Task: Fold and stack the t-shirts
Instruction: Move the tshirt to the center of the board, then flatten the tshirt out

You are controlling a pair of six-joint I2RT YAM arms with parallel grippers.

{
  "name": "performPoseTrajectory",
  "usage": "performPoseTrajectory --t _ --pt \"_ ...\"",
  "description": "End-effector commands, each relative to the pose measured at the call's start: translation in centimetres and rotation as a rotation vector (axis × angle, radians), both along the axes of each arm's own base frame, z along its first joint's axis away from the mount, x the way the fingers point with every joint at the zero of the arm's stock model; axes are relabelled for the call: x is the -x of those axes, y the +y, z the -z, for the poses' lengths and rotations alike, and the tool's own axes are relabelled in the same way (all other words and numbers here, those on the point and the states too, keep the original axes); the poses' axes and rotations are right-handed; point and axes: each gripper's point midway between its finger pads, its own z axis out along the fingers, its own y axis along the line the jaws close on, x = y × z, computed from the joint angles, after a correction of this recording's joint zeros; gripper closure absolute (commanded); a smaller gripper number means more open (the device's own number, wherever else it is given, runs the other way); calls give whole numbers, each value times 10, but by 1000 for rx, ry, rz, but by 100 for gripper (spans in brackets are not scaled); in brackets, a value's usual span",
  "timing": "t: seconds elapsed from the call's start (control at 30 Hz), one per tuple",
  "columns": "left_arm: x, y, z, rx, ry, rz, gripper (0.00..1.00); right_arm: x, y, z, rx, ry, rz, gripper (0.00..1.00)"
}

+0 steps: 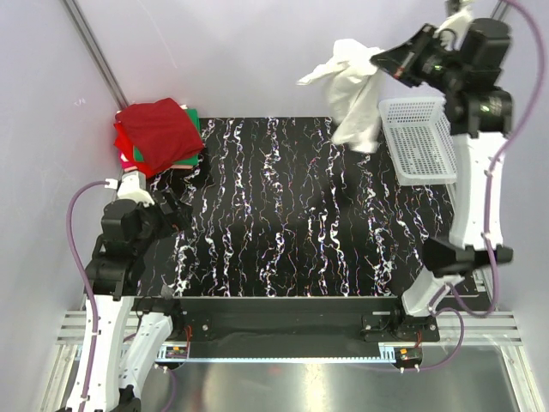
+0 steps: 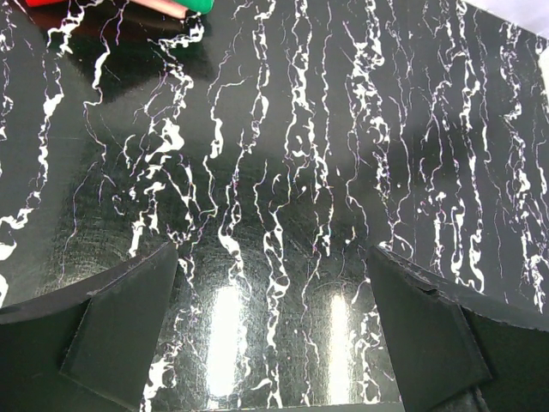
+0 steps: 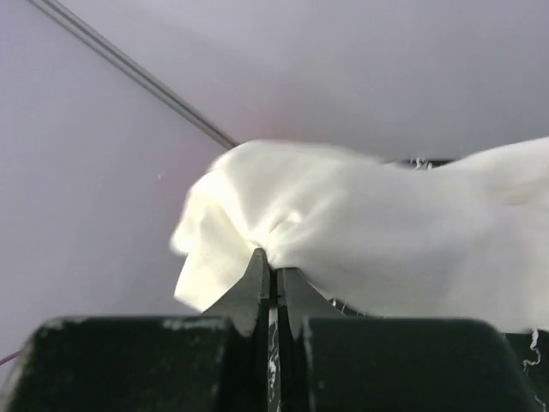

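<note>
Right gripper [image 3: 273,266], shut on only a thin pinch of the crumpled white cotton t-shirt [image 1: 353,93], may drop it; left gripper [image 2: 274,330] wide open, empty

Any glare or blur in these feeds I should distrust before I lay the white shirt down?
Left wrist: two bright reflections streak the glossy black white-veined tabletop between the fingers of the open left gripper; otherwise sharp. Right wrist: the crumpled white t-shirt pinched in the right gripper looks soft, its left edge smeared. Top external: evenly lit, but the right arm and white shirt are blurred; no strong glare.
</note>
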Motion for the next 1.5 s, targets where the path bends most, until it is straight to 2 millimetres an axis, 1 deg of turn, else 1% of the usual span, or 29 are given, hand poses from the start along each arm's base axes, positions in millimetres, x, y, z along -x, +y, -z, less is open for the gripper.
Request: performPoseTrajectory --t 0.0,0.03,0.07,0.1,0.13,0.17,0.23,0.27,0.3,0.37,0.43,0.47,0.5,0.57,0.6,0.7,0.73,0.83,0.87,0.93,0.97,1.0,1.03,1.1,1.17,1.2,1.27,1.3,1.47 --pt "-8 2 -6 -8 -29 -15 1 18 -18 -9 6 -22 32 100" --pt "-8 2 -6 -9 -26 -15 1 17 -29 -1 22 0 83 94" --pt "-8 3 -5 -10 -25 -18 1 10 -35 33 28 94 108 84" --pt "-9 3 -4 -10 -19 -18 1 8 -42 52 29 145 142 66" --pt "-9 3 -4 -11 -17 -18 1 14 -51 62 18 181 192 32" --pt "-10 3 -3 -11 -14 -19 1 7 -77 121 23 329 304 18" --pt "-10 3 -2 -12 -8 -22 1 16 -104 160 -21 434 413 1" --pt "-11 4 -2 -13 -6 -24 1 24 -109 209 -39 552 419 0" --pt "-11 4 0 -13 -2 -24 1 27 -123 224 -63 582 443 0" --pt "-12 4 2 -13 10 -26 1 40 -120 260 -63 673 417 0" --pt "-13 3 5 -13 24 -23 1 53 -115 265 -58 679 399 0" --pt "-14 1 9 -8 40 -14 1 62 -109 277 -74 706 377 0" --pt "-16 -2 9 -3 39 -2 1 68 -105 264 -77 644 365 0" --pt "-17 -7 17 6 71 20 1 82 -93 277 -76 657 343 0" --pt "-17 -13 20 5 86 40 2 88 -84 271 -62 624 323 0" --pt "-15 -27 37 -26 165 53 4 109 -43 294 39 656 235 0" --pt "-15 -31 42 -22 192 42 5 118 -15 302 83 666 164 0" --pt "-12 -50 67 -68 291 49 10 131 21 328 129 698 70 0" --pt "-14 -50 76 -95 323 24 11 141 44 334 163 707 6 0" --pt "-11 -57 82 -99 347 42 13 148 72 349 240 728 -66 0" --pt "-10 -55 79 -105 346 30 15 161 100 344 297 711 -146 1" --pt "-6 -51 77 -119 358 22 15 163 111 356 356 738 -173 1" --pt "-7 -44 59 -130 302 11 14 154 119 347 408 687 -172 1" --pt "-4 -34 36 -177 239 17 11 158 132 362 506 711 -199 3" --pt "-2 -20 21 -215 165 -9 8 142 135 359 527 692 -174 13" --pt "0 -15 23 -235 159 -17 8 137 138 369 550 709 -174 19" --pt "3 -9 19 -218 113 -44 8 127 144 371 568 709 -177 31" --pt "4 -12 14 -202 94 -32 8 126 149 387 601 744 -185 32" --pt "9 -7 4 -177 31 -44 5 123 166 414 702 764 -208 42"
